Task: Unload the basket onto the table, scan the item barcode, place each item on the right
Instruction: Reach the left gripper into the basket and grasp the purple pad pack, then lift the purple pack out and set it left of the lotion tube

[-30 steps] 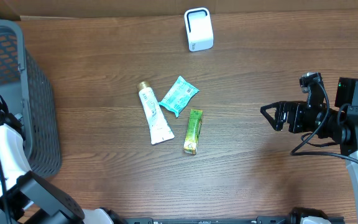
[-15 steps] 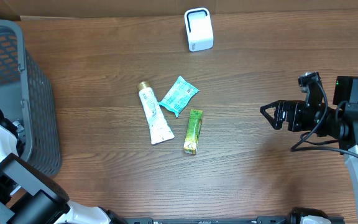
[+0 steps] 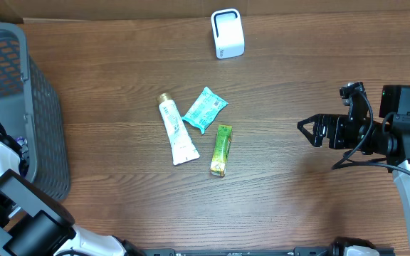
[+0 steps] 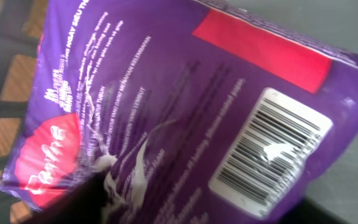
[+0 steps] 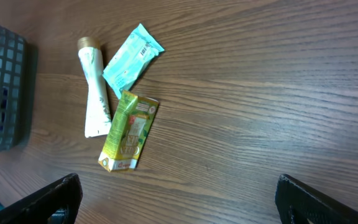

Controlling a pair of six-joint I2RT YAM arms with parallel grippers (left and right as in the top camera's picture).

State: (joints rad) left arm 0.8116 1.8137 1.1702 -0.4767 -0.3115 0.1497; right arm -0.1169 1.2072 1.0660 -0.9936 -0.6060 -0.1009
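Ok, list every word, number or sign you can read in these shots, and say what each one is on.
Nothing is clear enough to quote.
On the purple plastic packet: a white barcode label, digits blurred; the white small print and the red script logo are unreadable.
On the white tube, teal sachet and green carton: print too small.
On the white box-shaped scanner: no text visible.

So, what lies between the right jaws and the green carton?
Nothing: the overhead view shows only bare table between the right gripper, jaws open, and the green carton.
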